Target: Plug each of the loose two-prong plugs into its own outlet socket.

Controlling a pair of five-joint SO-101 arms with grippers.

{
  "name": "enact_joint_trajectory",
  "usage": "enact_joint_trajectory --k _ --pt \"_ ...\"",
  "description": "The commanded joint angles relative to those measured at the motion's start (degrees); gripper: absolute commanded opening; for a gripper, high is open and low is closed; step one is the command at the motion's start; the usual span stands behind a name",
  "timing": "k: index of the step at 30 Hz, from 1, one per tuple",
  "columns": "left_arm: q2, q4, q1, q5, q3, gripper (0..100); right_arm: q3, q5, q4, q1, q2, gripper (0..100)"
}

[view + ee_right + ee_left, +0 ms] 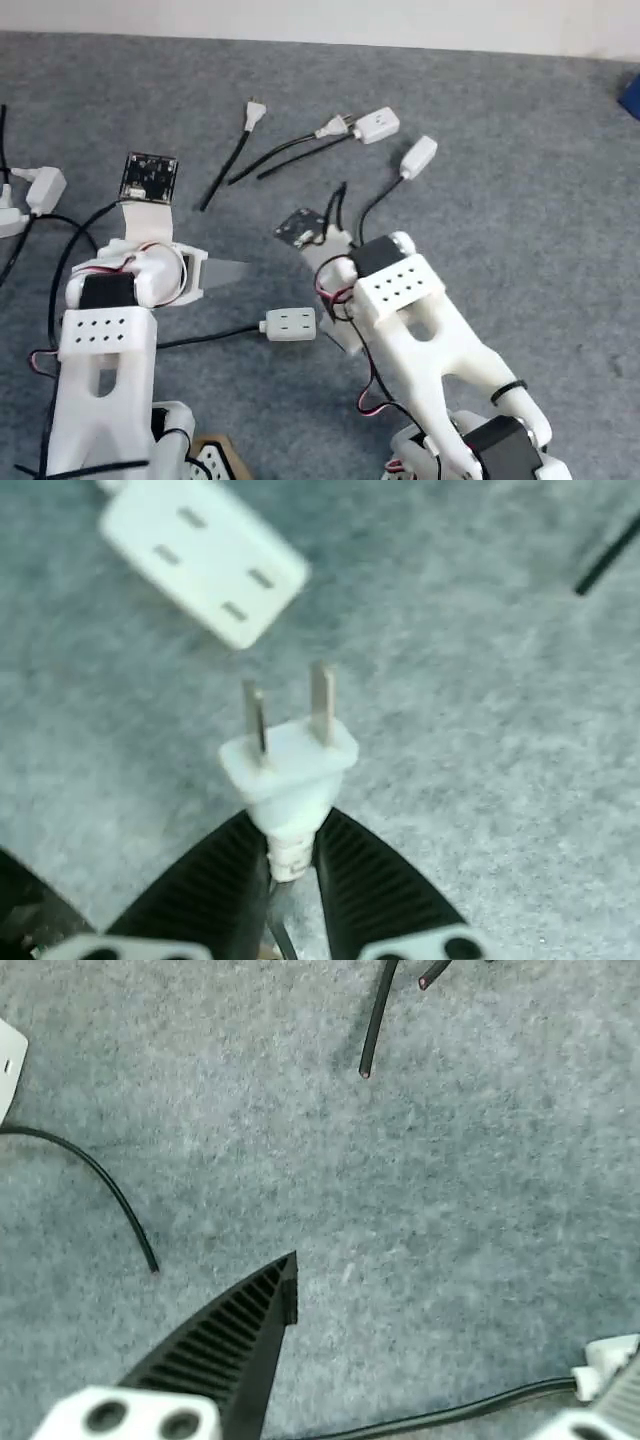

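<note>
My right gripper (290,850) is shut on the neck of a white two-prong plug (288,765). The prongs point at a white outlet socket (205,555) lying a short way ahead on the carpet, apart from the plug. From above, that socket (290,322) lies between the two arms, with the right gripper (338,330) just to its right. The left gripper (215,272) is open and holds nothing, hovering over bare carpet up and left of the socket. In its own view its ribbed finger (240,1345) stands over the carpet, and the socket's cable (450,1415) runs below.
At the back lie a loose plug (255,110) on a black cable, a plug (335,127) next to a white socket (377,124), and another white socket (418,155). White plug blocks (40,188) lie at the far left. Cables cross the grey carpet.
</note>
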Motion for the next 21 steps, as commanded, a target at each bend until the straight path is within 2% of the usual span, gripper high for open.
enact_joint_trajectory --k 1,8,14,18,21 --pt "-0.4 -2.29 -3.82 0.09 -0.66 49 -1.54 1.14 0.92 -0.66 -2.24 1.0" --pt "-0.4 -2.64 -7.43 0.09 -0.75 49 9.19 2.46 -9.54 -0.04 -2.07 3.2" --pt "-0.4 -2.55 -8.75 0.09 -0.66 49 9.36 2.64 -9.1 -0.04 0.4 23.5" --pt "-0.4 -2.64 -9.98 0.09 -0.66 49 7.96 2.55 -8.04 -0.04 -2.42 24.3" --pt "-0.4 -2.64 -10.15 0.09 -0.75 49 3.3 2.64 -2.24 -0.04 -3.3 24.3"
